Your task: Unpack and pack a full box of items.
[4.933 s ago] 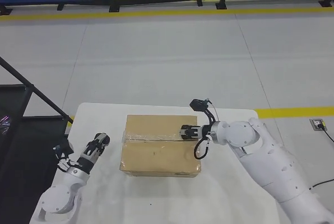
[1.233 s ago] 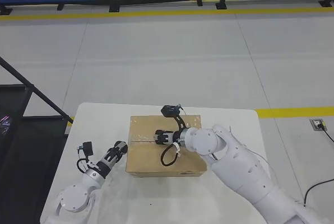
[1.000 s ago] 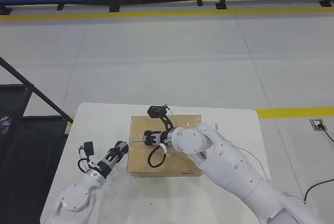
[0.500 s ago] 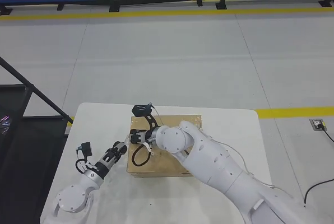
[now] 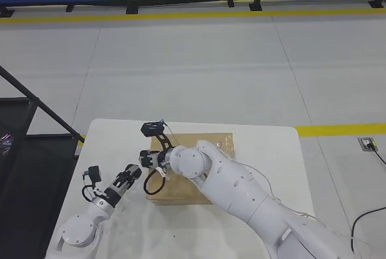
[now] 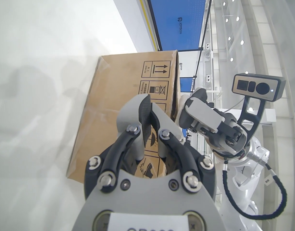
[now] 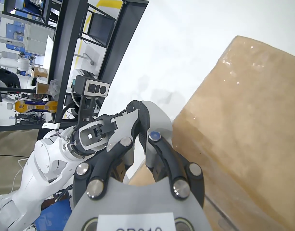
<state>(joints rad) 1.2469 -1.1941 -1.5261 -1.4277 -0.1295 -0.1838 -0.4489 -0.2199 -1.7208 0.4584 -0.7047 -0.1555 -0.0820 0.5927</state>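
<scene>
A closed brown cardboard box [image 5: 215, 141] with clear tape on its top stands mid-table; the left wrist view shows its printed side [image 6: 128, 85] and the right wrist view its taped top [image 7: 246, 97]. My right arm lies across the box top, and my right gripper [image 5: 142, 158] [image 7: 141, 115] is shut with nothing in it at the box's upper left edge. My left gripper [image 5: 133, 171] [image 6: 149, 109] is shut and empty, a short way off the box's left side, pointing at it. The two grippers are close together.
The white table [image 5: 115, 139] has bare room left of, in front of and right of the box. A black metal frame [image 5: 11, 149] stands beside the table's left edge. A cable [image 5: 374, 210] lies on the floor to the right.
My right gripper has swept leftward across the box top, from its right end to its left edge. My left gripper came up to the box's left side, then drew back slightly.
</scene>
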